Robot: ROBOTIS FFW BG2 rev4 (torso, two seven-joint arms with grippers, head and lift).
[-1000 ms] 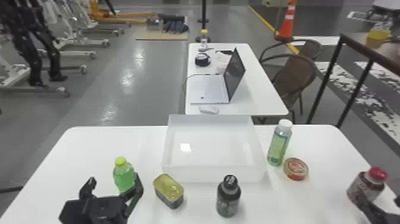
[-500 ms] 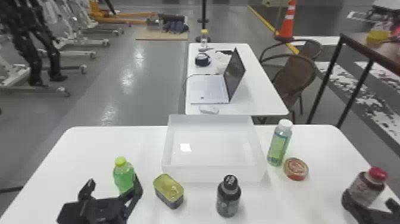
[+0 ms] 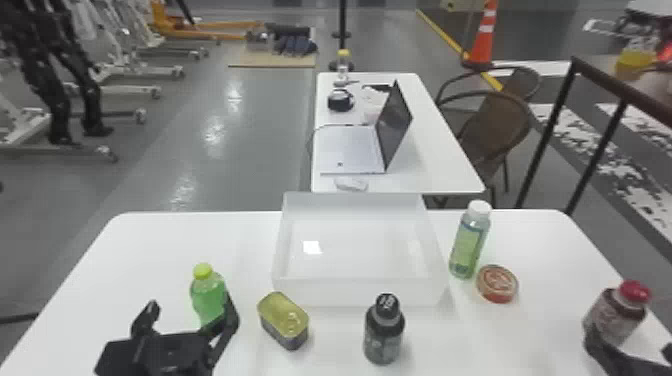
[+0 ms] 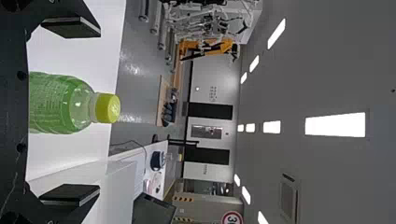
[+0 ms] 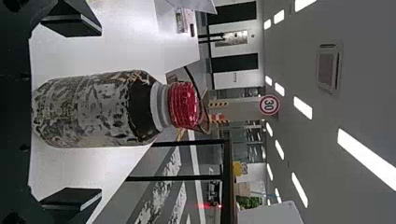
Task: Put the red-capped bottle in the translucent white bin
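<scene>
As I am looking down over the white surface (image 3: 160, 250), my left claw (image 3: 192, 306) is coming first, at the near left, released, its two black fingers spreading wide. Just beyond it, a green bottle with a yellow-green cap (image 3: 206, 300) is standing upright. Next, a rectangular tin with a gold lid (image 3: 284, 316) is sitting near the translucent white bin (image 3: 360, 292), which is taking up the middle. Behind the bin, an open laptop (image 3: 350, 150) is resting on another table (image 3: 435, 165). In front of the bin, a dark bottle with a black cap (image 3: 384, 332) is standing upright. To the bin's right, a white-capped bottle with a green label (image 3: 468, 245) is standing beside a low round tin (image 3: 497, 284). Farthest right, the red-capped bottle (image 3: 615, 315) is standing upright on the surface, outside the bin. My right claw (image 3: 629, 345) is waiting there released, its fingers parting around the bottle; the right wrist view is showing a gap on both sides, so I am not gripping it.
</scene>
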